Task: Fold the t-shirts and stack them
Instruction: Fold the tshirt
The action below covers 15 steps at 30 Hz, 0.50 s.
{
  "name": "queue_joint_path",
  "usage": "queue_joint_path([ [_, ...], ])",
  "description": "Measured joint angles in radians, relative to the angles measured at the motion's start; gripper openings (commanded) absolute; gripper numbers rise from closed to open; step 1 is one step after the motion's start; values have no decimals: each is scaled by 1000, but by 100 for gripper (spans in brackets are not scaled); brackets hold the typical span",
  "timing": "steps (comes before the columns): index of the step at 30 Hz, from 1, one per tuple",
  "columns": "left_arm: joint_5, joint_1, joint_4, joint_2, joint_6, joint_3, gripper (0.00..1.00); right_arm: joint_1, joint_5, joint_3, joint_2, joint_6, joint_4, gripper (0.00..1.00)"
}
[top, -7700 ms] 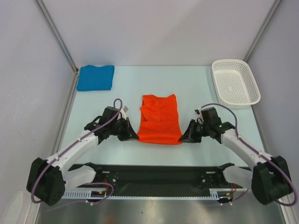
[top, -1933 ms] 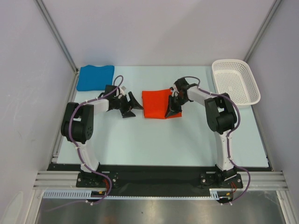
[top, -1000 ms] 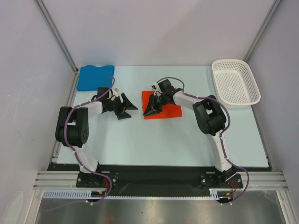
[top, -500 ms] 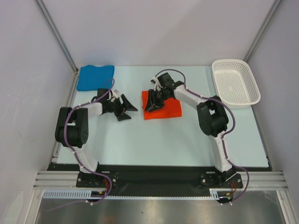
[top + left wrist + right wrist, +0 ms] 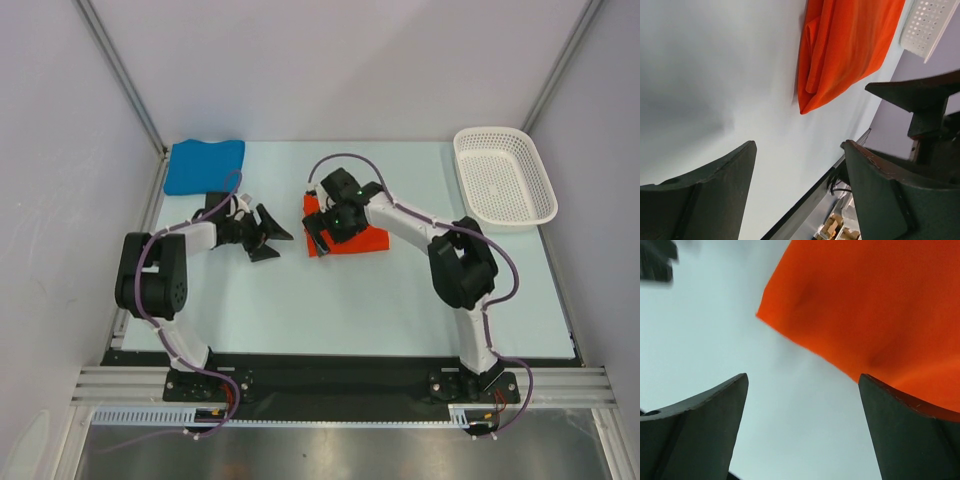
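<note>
Mid-frame, the right gripper (image 5: 318,233) hovers with jaws spread and empty over the left edge of the orange t-shirt (image 5: 366,243), where a dragging fingertip could undo the fold.

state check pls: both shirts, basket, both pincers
orange-red t-shirt: folded, flat mid-table, not stacked
blue t-shirt: folded, far-left corner, apart from the orange-red t-shirt
white basket: upright, empty, far-right corner
left pincer: open, empty, left of the orange-red t-shirt, not touching it
right pincer: open, empty, over the orange-red t-shirt's left edge
</note>
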Motion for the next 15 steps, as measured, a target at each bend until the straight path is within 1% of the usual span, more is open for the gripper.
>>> queue_joint_path([
  [4,3,23,-13,-45,1,-18,77,92,148,-194,-137,-142,135,100],
  [5,3,30,-11,-57,0,-25,77,129,207,-279,-194,-196,222,100],
  [7,3,39,-2,-80,0,-40,77,186,278,-393,-266,-272,326,100],
  [9,4,43,23,-106,-4,-65,76,242,310,-510,-328,-365,448,100],
  [12,15,48,95,-138,-31,-124,77,306,340,-641,-360,-503,600,100],
  [13,19,50,119,-145,-40,-145,76,316,352,-670,-360,-540,639,100],
  [15,31,64,169,-156,-65,-197,76,331,395,-766,-360,-636,773,100],
])
